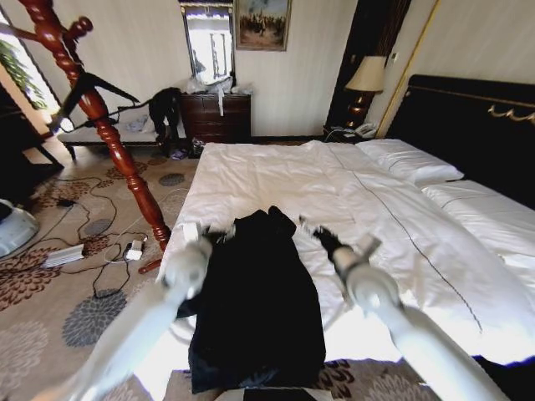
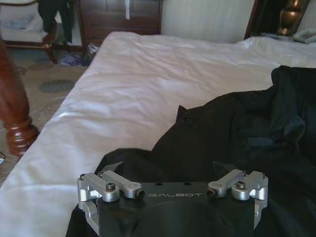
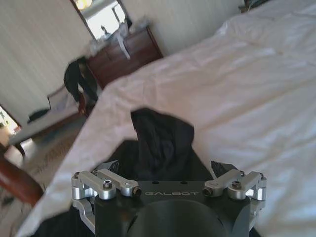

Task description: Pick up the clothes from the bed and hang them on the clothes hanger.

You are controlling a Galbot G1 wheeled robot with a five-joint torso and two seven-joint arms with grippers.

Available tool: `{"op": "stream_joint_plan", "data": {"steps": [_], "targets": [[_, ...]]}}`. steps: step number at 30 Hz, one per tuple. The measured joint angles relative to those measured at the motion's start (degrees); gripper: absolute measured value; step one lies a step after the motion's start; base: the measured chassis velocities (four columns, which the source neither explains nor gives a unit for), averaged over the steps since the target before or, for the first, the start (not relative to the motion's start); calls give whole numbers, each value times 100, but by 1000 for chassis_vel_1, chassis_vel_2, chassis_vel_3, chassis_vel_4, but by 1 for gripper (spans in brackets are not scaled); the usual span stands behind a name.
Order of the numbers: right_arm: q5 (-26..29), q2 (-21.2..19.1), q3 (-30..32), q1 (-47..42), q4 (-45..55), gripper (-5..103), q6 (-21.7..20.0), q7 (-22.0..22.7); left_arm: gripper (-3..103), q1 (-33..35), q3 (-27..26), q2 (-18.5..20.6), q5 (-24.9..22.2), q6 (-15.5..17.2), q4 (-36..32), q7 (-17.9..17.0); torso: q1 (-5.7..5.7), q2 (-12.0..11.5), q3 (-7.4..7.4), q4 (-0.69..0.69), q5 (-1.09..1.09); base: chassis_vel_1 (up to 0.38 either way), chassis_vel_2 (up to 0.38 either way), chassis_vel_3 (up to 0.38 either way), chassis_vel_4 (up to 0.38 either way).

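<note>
One black garment (image 1: 255, 301) lies on the near edge of the bed (image 1: 334, 192), flanked by both tools.

Clothes position: spread over the white duvet at the foot of the bed, the lower part draping over the near edge toward the carpet (image 1: 58, 317), the upper part bunched into a raised fold. Left tool (image 1: 213, 234): at the garment's left upper edge, over the duvet; in the left wrist view (image 2: 173, 170) the black fabric lies directly ahead of it; it is released. Right tool (image 1: 313, 230): just beside the garment's right upper edge, over bare duvet; likewise released. Clothes hanger (image 1: 96, 88): hangs on the reddish wooden coat stand (image 1: 125, 159), which stands on the carpet left of the bed, well apart from the garment.
</note>
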Motion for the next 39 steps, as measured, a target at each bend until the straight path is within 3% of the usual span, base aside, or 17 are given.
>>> {"op": "stream_joint_plan", "data": {"steps": [2, 3, 5, 7, 9, 13, 16, 19, 22, 26, 32, 39], "targets": [[-346, 47, -254, -274, 9, 100, -30, -9, 100, 618, -207, -178, 693, -502, -258, 286, 0, -1, 1, -6, 1, 0, 0, 0, 0], [-346, 47, -254, -274, 9, 100, -30, -9, 100, 618, -207, -178, 693, -502, -258, 286, 0, -1, 1, -6, 1, 0, 0, 0, 0], [-641, 133, -660, -347, -68, 100, -86, -17, 100, 1047, -543, -428, 1655, -985, -518, 807, 0, 0, 1, -6, 3, 0, 0, 0, 0], [-904, 193, -1064, -248, -236, 100, -133, -33, 100, 1191, -867, -644, 2173, -1206, -764, 1157, 1, 0, 1, -5, 1, 0, 0, 0, 0], [-1051, 230, -1358, -106, -375, 100, -159, -61, 100, 1197, -1059, -794, 2290, -1237, -963, 1259, 1, 0, 1, -4, 2, 0, 0, 0, 0], [-1096, 402, -2416, 550, -818, 100, -235, -11, 100, 927, -1542, -1320, 1744, -879, -1475, 1115, 4, -1, 2, -5, 3, 0, 0, 0, 0], [-953, 480, -2950, 862, -845, 100, -367, 206, 100, 887, -1596, -1499, 1656, -749, -1487, 994, 4, -2, 3, -5, 2, 0, 0, 0, 0], [-878, 582, -3424, 1145, -880, 100, -588, 578, 100, 992, -1520, -1651, 1986, -560, -1342, 890, 3, -1, 2, -6, 2, 0, 0, 0, 0], [-819, 741, -3870, 1463, -1053, 100, -1020, 1132, 100, 1378, -1241, -1852, 2719, -324, -1040, 760, 4, -2, 3, -3, 0, 0, 0, 0, 0], [-459, 850, -3920, 1550, -1056, 100, -1348, 1602, 100, 1678, -963, -1855, 3084, -230, -831, 761, 3, -2, 2, -4, 1, 0, 0, 0, 0], [-439, 811, -3859, 1406, -949, 103, -1591, 1898, 100, 1735, -682, -1804, 3091, -83, -470, 623, 4, -2, 3, -5, 2, 0, 0, 0, 0], [-453, 594, -3619, 1042, -647, 81, -1673, 1968, 100, 1723, -183, -1878, 2832, 41, -192, 557, 3, -2, 2, -6, 2, 0, 0, 0, 0]]}}
